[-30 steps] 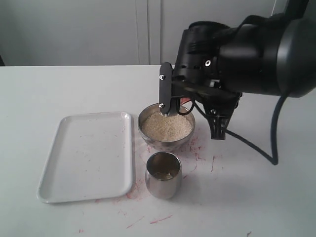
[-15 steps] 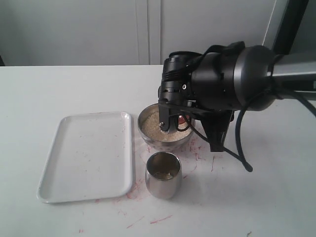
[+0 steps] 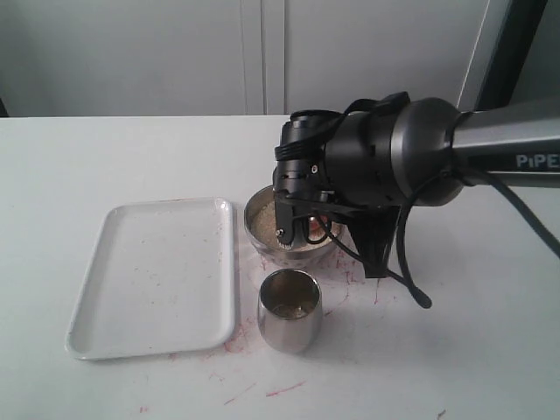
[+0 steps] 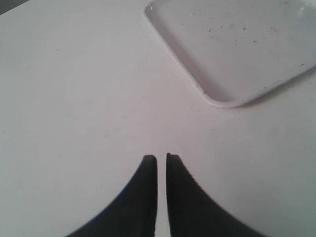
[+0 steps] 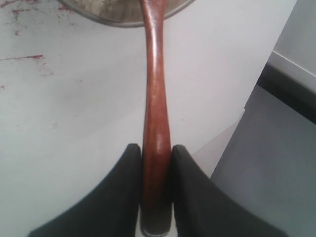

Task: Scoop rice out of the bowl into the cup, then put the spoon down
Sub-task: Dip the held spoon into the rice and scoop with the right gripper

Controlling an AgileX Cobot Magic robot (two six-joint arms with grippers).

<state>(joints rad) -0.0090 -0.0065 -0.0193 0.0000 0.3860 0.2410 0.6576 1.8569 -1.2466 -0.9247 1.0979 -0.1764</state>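
Two dark fingers of the right gripper (image 5: 156,148) are clamped on the spoon (image 5: 154,89), pinching the far end of its slim handle. The stem runs straight out from the grip and crosses the rim of the bowl (image 5: 118,17); its head is hidden from both cameras. In the exterior view the arm reaches in from three o'clock and covers most of the bowl, leaving the rice (image 3: 262,227) showing only along the nine o'clock side.

The cup (image 3: 290,311) stands upright just beside the bowl at six o'clock, and whether it holds any grains I cannot tell. A white tray (image 3: 153,276) lies at about eight o'clock of the bowl. Red smears mark the table (image 3: 455,350) around both vessels.

The left gripper (image 4: 161,158) hovers over bare table near a corner of the tray, jaws drawn nearly together on nothing.

The spoon looks light and stiff, but its polished wood is likely slippery, and a hold this far back leaves it free to swivel as the head pushes through the grains. Loose rice will spill from a small head at any tilt, so it should travel level.
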